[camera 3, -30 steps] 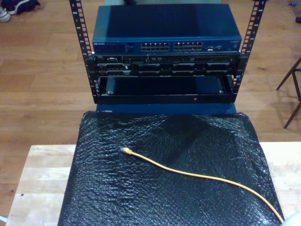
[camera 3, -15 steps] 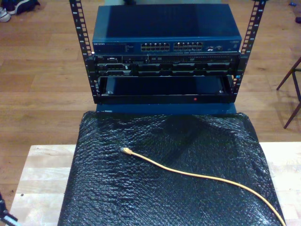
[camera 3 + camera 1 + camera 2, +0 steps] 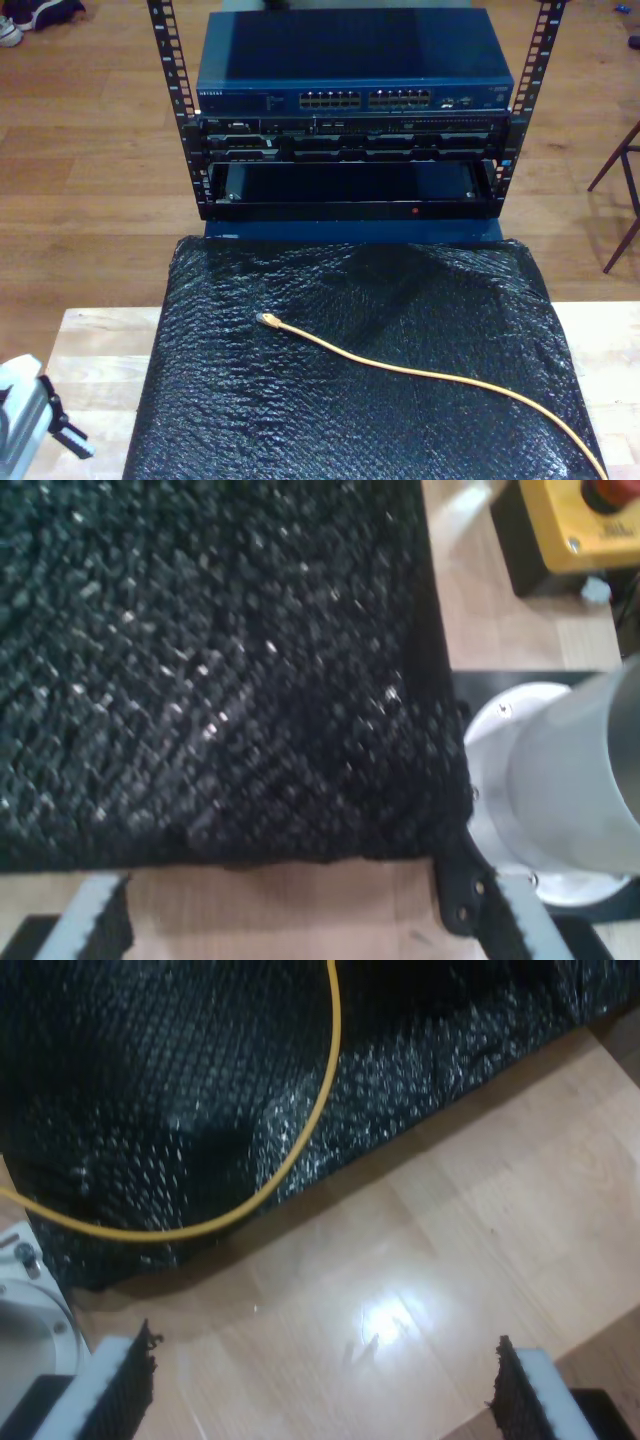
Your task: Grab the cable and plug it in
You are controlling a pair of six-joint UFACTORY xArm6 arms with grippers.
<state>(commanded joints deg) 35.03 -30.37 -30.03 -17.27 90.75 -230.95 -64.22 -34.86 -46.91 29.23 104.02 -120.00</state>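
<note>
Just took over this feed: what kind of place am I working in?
Likely a networking test bench: an open rack holding a switch on a wood floor, a wooden table with a black mat, and the cable on it.

The cable (image 3: 430, 375) runs off-frame (exterior view's lower right); ports (image 3: 365, 99) unreadable.

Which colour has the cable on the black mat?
The cable is orange-yellow; the exterior view shows it best.
</note>
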